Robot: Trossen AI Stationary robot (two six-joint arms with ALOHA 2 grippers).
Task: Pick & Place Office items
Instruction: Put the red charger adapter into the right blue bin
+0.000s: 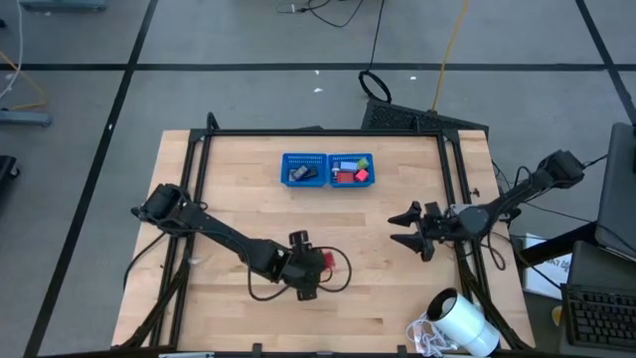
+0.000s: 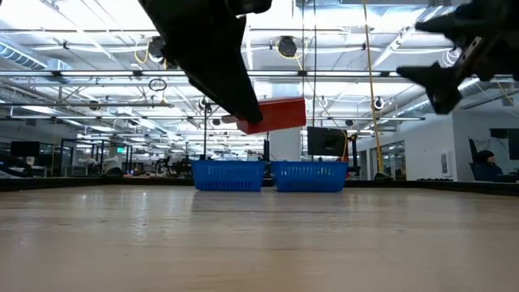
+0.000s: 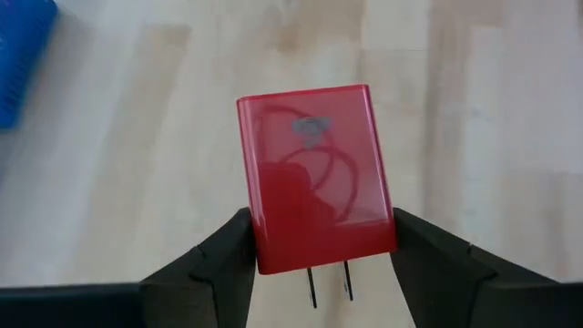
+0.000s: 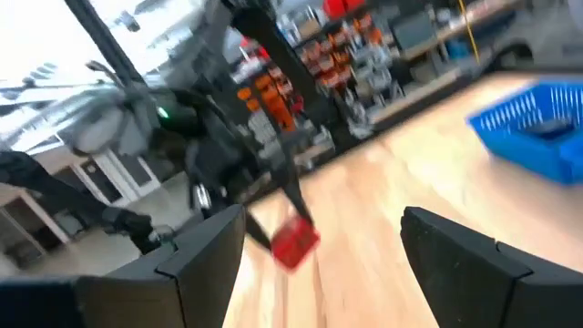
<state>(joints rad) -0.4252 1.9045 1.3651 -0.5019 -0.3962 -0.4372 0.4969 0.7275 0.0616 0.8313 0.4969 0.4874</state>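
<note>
Progress reads as late, by my judgement; the table (image 1: 238, 179) shows no loose pieces in the high view but a white cylinder with a cable at the front right, and the only other item outside the baskets (image 1: 327, 169) is the red block (image 3: 314, 178) I have in the left gripper (image 1: 318, 267).

Left gripper sits near the table's middle, fingers closed on the block's two sides; two metal prongs stick out of the block's end, so it looks like a plug adapter; in the low view it hangs clear above the wood.

Right gripper (image 1: 409, 231) moves over the right side, fingers spread, holding nothing.

Count: two baskets; one block in hand; left basket holds dark pieces, right one red and pale pieces; exact numbers too small to tell.
</note>
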